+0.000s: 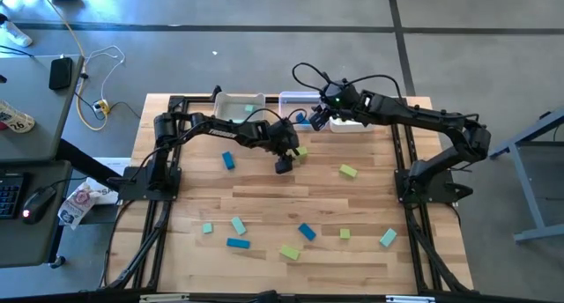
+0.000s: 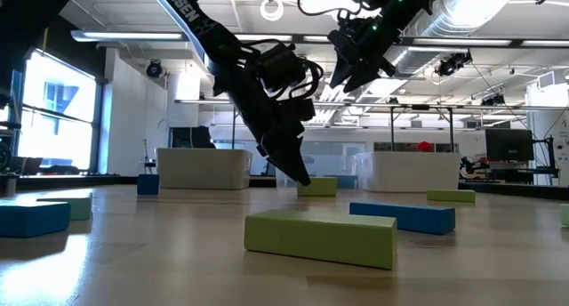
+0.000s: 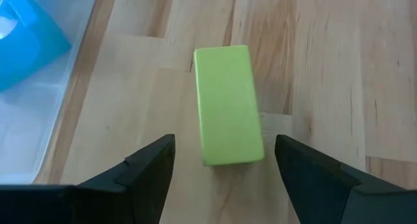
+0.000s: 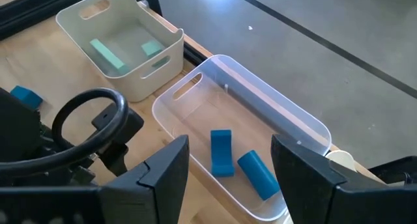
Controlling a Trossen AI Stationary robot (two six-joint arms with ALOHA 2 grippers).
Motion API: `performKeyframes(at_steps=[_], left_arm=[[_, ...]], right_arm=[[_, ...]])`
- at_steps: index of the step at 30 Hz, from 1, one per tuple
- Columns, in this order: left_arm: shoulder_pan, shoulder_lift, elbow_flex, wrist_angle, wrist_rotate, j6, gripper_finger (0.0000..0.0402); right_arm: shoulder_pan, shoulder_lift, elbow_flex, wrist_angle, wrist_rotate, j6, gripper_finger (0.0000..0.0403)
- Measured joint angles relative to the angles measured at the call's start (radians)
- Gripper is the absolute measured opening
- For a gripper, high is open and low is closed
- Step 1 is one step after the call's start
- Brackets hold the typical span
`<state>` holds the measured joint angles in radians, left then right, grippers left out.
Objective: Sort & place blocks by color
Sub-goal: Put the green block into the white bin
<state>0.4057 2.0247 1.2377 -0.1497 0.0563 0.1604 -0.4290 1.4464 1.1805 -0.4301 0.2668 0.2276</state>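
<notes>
1. Left wrist view showed the left gripper with fingers spread, empty, straddling a yellow-green block on the surface.
2. Right gripper, fingers apart and empty, hovered over the clear bin holding two blue blocks, toward twelve o'clock.

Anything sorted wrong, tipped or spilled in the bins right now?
Nothing stands out. The white bin holds only two pale teal blocks, and the clear translucent bin holds only two darker blue blocks. Both bins sit upright on the wooden table.

The left gripper is held open beside a yellow-green block, in front of the bins.
</notes>
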Motion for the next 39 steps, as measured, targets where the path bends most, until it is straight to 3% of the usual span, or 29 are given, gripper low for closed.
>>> performKeyframes(at_steps=[7,25,30,33,39], left_arm=[[0.0,0.025,0.002,0.02,0.008,-0.01,0.0234],[0.016,0.025,0.0,0.018,0.023,0.021,0.0106],[0.013,0.007,0.0,0.014,0.049,0.037,0.0103],[0.013,0.0,0.0,-0.006,0.048,0.047,0.0103],[0.013,-0.03,0.0,-0.036,0.045,0.064,0.0103]], right_arm=[[0.0,0.0,0.0,0.0,0.0,0.0,0.0204],[0.032,0.0,0.0,-0.04,-0.014,0.0,0.0204],[0.059,0.0,0.0,-0.101,-0.017,-0.001,0.0204],[0.065,0.0,0.0,-0.132,-0.067,-0.019,0.0204],[0.066,0.0,0.0,-0.18,-0.265,-0.092,0.0204]])
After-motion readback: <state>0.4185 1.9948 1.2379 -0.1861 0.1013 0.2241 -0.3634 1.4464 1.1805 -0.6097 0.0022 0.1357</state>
